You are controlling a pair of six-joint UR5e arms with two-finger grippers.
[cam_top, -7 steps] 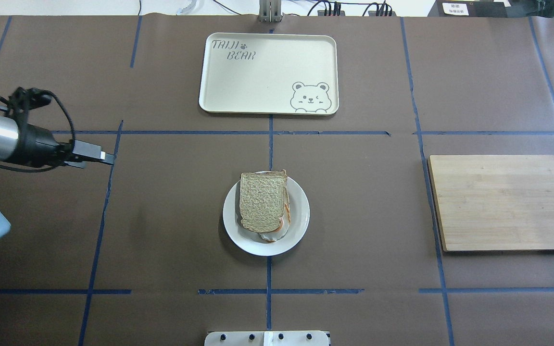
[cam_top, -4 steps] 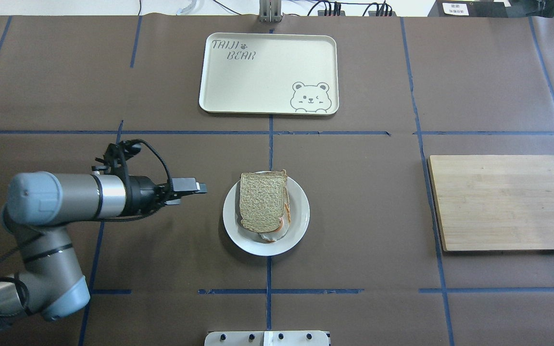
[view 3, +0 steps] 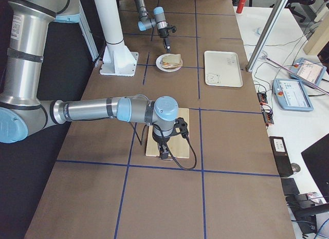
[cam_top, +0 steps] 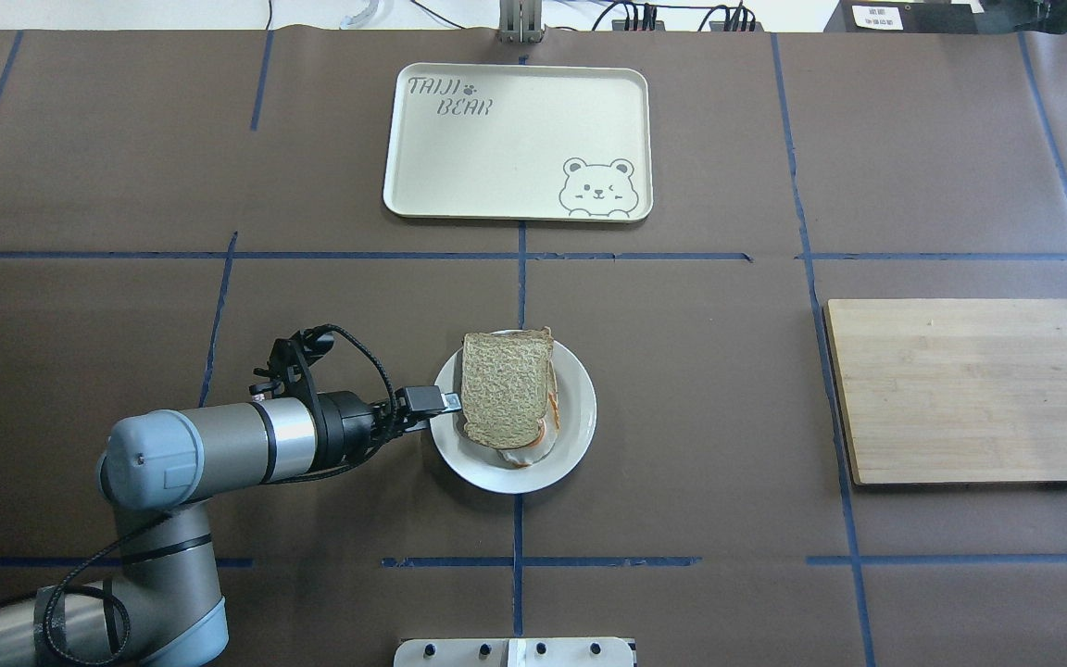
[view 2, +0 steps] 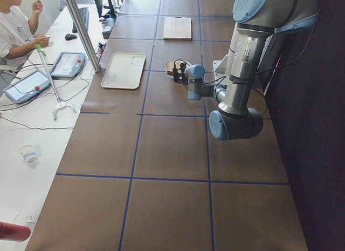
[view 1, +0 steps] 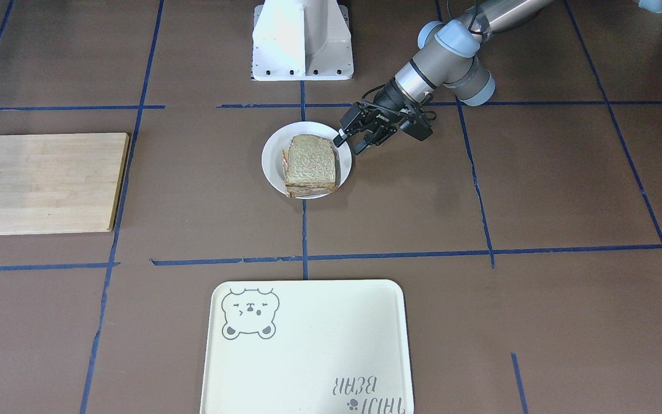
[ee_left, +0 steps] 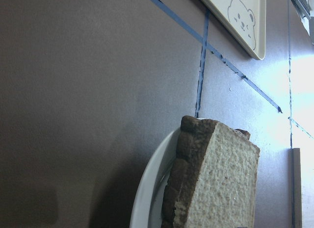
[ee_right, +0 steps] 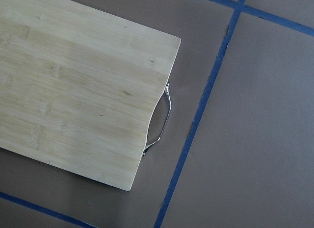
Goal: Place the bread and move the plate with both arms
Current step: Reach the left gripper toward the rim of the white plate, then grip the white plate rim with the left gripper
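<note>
A flat slice of brown speckled bread [cam_top: 506, 384] lies on top of a small round white plate [cam_top: 580, 421]. The plate is in the middle of the brown table [cam_top: 682, 417] with blue tape lines. A white-and-orange fried egg [cam_top: 522, 456] peeks out from under the bread. Below that sits a second brown slice [view 1: 310, 192].

The silver-grey left arm [cam_top: 219, 445] reaches in low from the robot's left side. Its black left claw [view 1: 349, 145] is at the plate's edge on that side, just beside the bread. The two fingers are spread apart. One finger is over the plate near the bread's crust, and the other is just outside the rim. I cannot tell if they touch the plate. The left wrist camera sees the crust and the white rim up close.

The silver-grey right arm [view 3: 97, 110] is well apart from the plate. Its black right claw [view 3: 164, 153] points down over a pale wooden board [cam_top: 969, 389] with a metal handle [ee_right: 159, 117]. Only the side camera shows this claw, so I cannot tell if its fingers are apart or together.

A big cream tray with a bear drawing [cam_top: 515, 139] lies at the far side of the table, past the plate.
</note>
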